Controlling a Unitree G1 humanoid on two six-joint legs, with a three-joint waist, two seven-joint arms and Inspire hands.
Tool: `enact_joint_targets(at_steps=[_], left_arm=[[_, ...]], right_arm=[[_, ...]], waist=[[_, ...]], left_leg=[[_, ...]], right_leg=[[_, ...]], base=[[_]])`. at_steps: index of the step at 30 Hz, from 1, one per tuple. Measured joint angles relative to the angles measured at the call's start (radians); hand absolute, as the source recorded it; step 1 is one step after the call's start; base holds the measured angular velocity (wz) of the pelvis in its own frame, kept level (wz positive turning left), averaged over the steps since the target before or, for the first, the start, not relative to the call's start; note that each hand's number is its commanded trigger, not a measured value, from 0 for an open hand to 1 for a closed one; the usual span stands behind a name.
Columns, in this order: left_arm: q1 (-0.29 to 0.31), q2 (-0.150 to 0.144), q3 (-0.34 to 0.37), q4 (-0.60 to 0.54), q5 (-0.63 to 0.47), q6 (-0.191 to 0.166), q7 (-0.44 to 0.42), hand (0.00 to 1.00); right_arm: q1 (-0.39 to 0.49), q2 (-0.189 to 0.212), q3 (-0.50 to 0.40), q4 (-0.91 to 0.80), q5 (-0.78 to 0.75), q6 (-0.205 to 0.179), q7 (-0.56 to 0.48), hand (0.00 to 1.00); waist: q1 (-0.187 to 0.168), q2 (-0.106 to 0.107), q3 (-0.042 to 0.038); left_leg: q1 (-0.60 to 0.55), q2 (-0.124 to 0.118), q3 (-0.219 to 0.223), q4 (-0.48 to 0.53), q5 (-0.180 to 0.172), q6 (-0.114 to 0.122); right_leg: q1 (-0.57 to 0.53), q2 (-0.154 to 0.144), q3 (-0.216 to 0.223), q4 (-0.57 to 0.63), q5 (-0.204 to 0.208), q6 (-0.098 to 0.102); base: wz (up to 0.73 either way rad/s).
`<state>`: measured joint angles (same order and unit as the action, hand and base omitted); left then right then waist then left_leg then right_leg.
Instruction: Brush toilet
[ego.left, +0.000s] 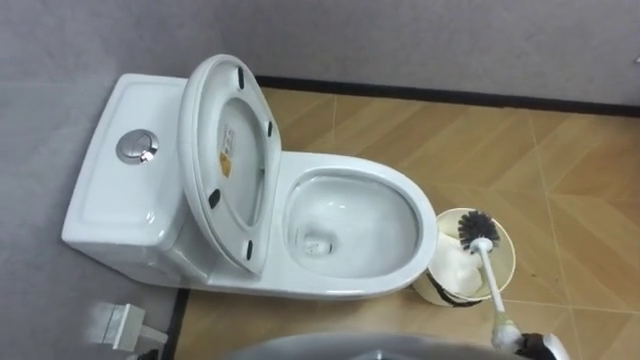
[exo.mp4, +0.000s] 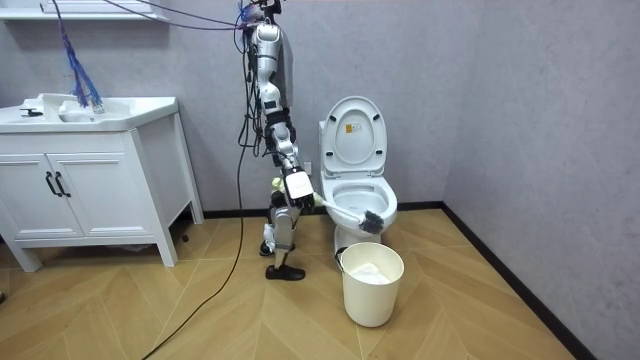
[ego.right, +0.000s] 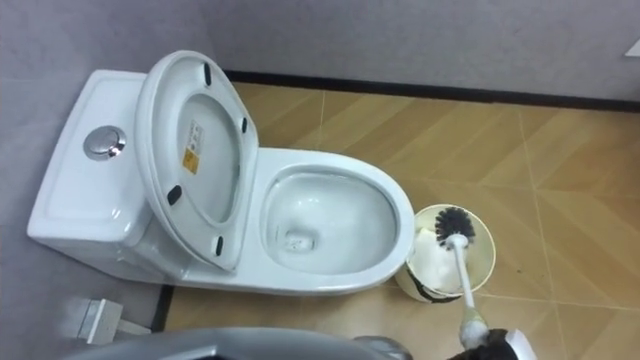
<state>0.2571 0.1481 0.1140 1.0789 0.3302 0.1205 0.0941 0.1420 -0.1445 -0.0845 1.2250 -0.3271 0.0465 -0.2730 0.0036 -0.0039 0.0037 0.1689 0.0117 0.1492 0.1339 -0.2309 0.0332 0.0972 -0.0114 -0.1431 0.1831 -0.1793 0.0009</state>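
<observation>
The white toilet (ego.left: 425, 225) stands against the wall with its lid and seat (ego.left: 228, 160) raised and the bowl open. A toilet brush (ego.left: 478, 231) with a dark bristle head and white handle is held over a cream bucket (ego.left: 506, 262) just to the right of the bowl. My right hand (ego.left: 535, 346) shows at the bottom right edge, shut on the end of the brush handle. In the room view I stand beside the toilet (exo.mp4: 355, 195), holding the brush (exo.mp4: 371, 222) out low across the front of the bowl, above the bucket (exo.mp4: 372, 285).
The cistern has a chrome flush button (ego.left: 137, 147). A small white fitting (ego.left: 120, 326) is mounted on the wall at the lower left. A white sink cabinet (exo.mp4: 90, 185) stands at the room view's left. Wooden floor stretches to the right of the bucket.
</observation>
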Motion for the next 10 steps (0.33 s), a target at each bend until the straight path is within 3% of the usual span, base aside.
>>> enact_joint_targets(at_steps=[10], left_arm=[[0.004,-0.007,0.002,-0.007,0.055,0.035,-0.028,0.0]], right_arm=[[0.047,0.011,0.004,0.068,0.13,0.07,0.107,0.0]], waist=[[-0.001,0.004,0.0]], left_leg=[[0.001,-0.004,-0.042,0.002,-0.002,0.003]], right_leg=[[0.007,-0.009,-0.023,0.002,-0.009,-0.001]], base=[[0.1]])
